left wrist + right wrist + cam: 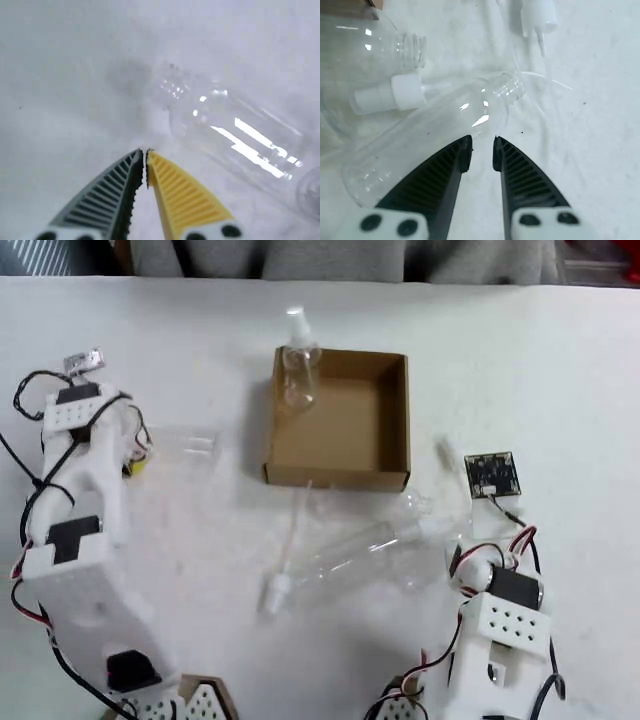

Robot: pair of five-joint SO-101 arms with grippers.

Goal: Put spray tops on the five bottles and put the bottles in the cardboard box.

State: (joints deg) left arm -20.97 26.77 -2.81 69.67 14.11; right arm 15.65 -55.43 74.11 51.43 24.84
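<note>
The cardboard box [385, 478] sits open in the middle of the table. A clear bottle with a white spray top [298, 365] stands in the box's back left corner. My left gripper [145, 151] is shut with nothing in it, its tips just short of an uncapped clear bottle [235, 137] lying on the table, left of the box [190, 444]. My right gripper [481, 146] is open by a narrow gap, just short of another uncapped bottle [430, 132] on its side. A second open bottle [365, 45] and a loose spray top [395, 92] lie beyond it.
Another loose spray top [273, 592] with a long tube lies in front of the box, next to the lying bottles [350, 550]. A small black circuit board [490, 473] with wires sits right of the box. The white table stretches bare behind the box.
</note>
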